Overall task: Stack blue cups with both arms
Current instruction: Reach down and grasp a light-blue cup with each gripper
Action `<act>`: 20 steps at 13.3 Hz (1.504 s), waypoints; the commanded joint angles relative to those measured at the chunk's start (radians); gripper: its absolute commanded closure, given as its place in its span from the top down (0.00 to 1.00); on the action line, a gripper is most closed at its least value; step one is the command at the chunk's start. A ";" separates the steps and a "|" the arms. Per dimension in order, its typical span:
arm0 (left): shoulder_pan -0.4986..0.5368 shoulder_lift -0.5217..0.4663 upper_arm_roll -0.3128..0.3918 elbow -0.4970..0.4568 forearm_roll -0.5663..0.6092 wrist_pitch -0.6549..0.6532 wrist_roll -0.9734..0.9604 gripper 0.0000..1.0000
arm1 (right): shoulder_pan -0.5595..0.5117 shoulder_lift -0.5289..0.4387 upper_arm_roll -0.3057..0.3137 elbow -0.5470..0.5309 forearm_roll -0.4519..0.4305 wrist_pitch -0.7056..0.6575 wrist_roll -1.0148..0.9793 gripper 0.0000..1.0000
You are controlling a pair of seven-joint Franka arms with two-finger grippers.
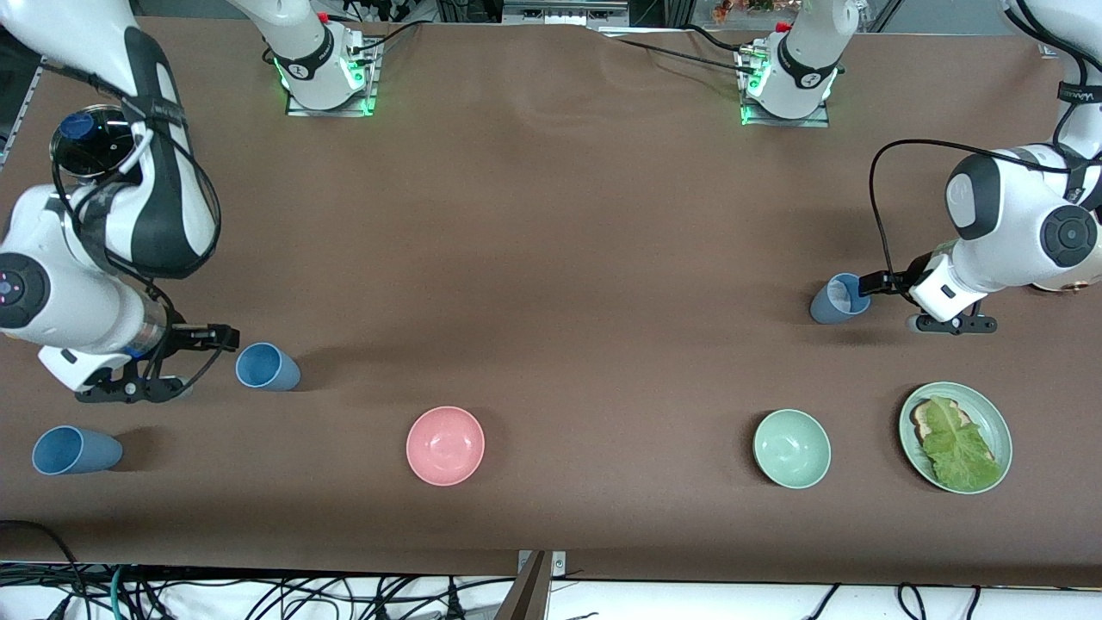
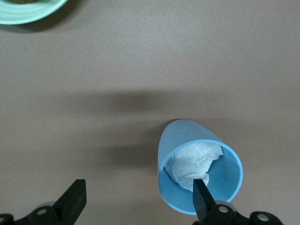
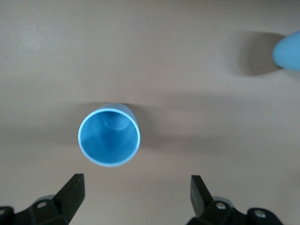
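At the right arm's end of the table, one sky-blue cup [image 1: 76, 450] stands closest to the front camera. A second blue cup [image 1: 268, 367] stands farther from it, just beside the right gripper [image 1: 185, 362]. In the right wrist view that gripper's fingers [image 3: 71, 193] are spread wide, and the second cup [image 3: 108, 136] sits upright ahead of them, not yet between them. If the gripper comes in off-centre, a fingertip will likely clip the rim and tip or skid the light tumbler. Toward the middle, the pink bowl [image 1: 445, 445] and the pale green bowl [image 1: 792, 448] lie well apart from either gripper, as does the plate of lettuce [image 1: 956, 437]. At the left arm's end, the grey-blue cup [image 1: 839, 298] stands beside the left gripper [image 1: 904, 301]. Its jaws are also wide, and one finger [image 2: 201, 197] appears to overlap the cup's mouth, but both are still above the cup. Closing from there would pinch a single wall, so the cup may swing or slip when lifted. The crumpled white paper [image 2: 192, 161] inside could also stop another cup nesting fully.
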 commanded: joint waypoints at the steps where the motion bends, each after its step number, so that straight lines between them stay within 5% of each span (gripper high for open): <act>1: 0.000 -0.007 -0.006 -0.024 -0.021 0.027 0.020 1.00 | -0.018 0.058 0.005 0.024 0.055 0.055 -0.053 1.00; 5: -0.001 0.007 -0.013 -0.034 -0.021 0.026 0.020 0.99 | -0.026 0.076 0.005 0.021 0.065 0.062 -0.063 1.00; 8: -0.001 0.027 -0.019 -0.033 -0.023 0.027 0.020 0.86 | -0.049 0.104 0.005 0.016 0.066 0.098 -0.085 0.99; 10: -0.001 0.041 -0.020 -0.021 -0.023 0.027 0.019 0.63 | -0.055 0.130 0.005 0.015 0.069 0.121 -0.095 0.99; 13: -0.001 0.046 -0.020 -0.017 -0.023 0.027 0.019 0.08 | -0.055 0.136 0.005 0.015 0.107 0.125 -0.095 0.99; 14: -0.003 0.046 -0.020 -0.013 -0.023 0.027 0.019 0.00 | -0.055 0.142 0.006 0.015 0.117 0.125 -0.095 0.99; 16: -0.003 0.046 -0.020 -0.010 -0.023 0.027 0.019 0.00 | -0.057 0.153 0.005 0.015 0.127 0.127 -0.095 0.87; 20: -0.014 0.044 -0.032 0.035 -0.024 -0.003 -0.045 0.00 | -0.055 0.155 0.006 0.012 0.129 0.119 -0.095 0.35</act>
